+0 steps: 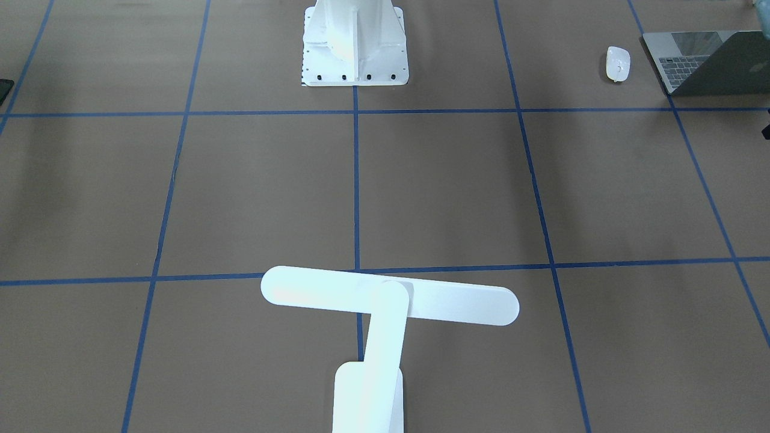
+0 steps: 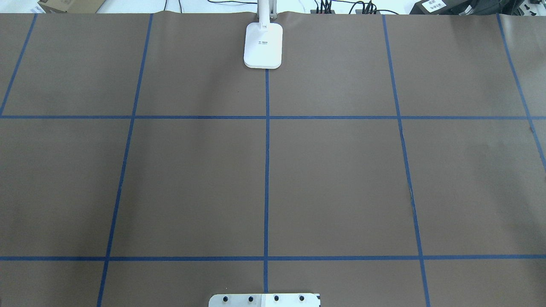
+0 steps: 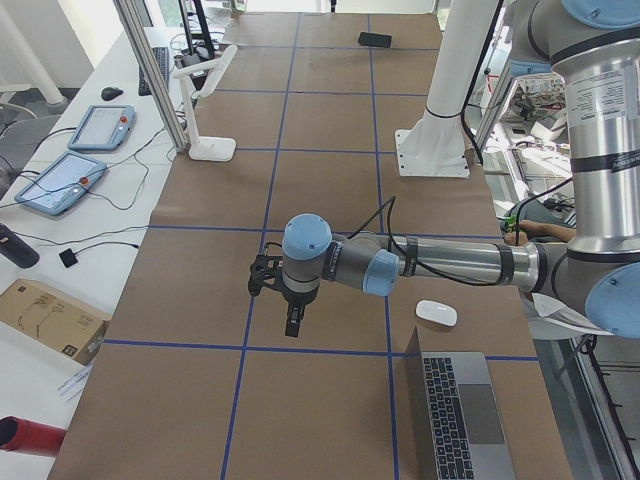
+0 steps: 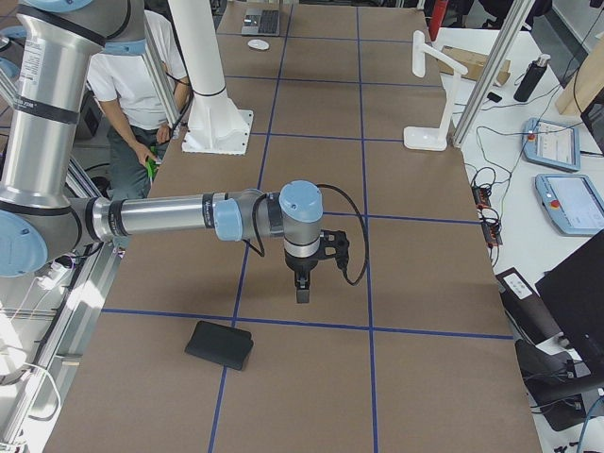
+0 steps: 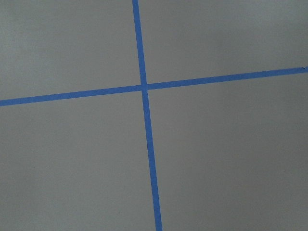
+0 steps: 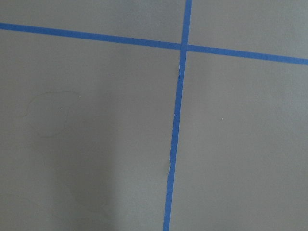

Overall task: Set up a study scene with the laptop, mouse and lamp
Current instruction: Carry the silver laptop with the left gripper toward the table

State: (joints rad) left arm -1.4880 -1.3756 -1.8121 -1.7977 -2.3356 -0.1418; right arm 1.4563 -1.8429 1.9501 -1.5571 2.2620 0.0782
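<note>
The open dark-grey laptop (image 1: 722, 66) lies at the table's end on my left, near my base; it also shows in the exterior left view (image 3: 462, 410). The white mouse (image 1: 618, 63) sits on the table just beside it (image 3: 436, 313). The white lamp (image 1: 391, 296) stands at the far middle edge, its base (image 2: 263, 44) on the centre line. My left gripper (image 3: 293, 320) points down over the table, left of the mouse. My right gripper (image 4: 302, 288) points down above bare table beside a black mouse pad (image 4: 219, 345). I cannot tell whether either gripper is open or shut.
The white bolted pedestal (image 1: 355, 42) stands at the near middle edge. Blue tape lines (image 2: 266, 170) divide the brown table cover. A person (image 4: 132, 85) stands behind the pedestal. Teach pendants (image 3: 60, 180) and a cardboard box (image 3: 50, 318) lie on the side bench.
</note>
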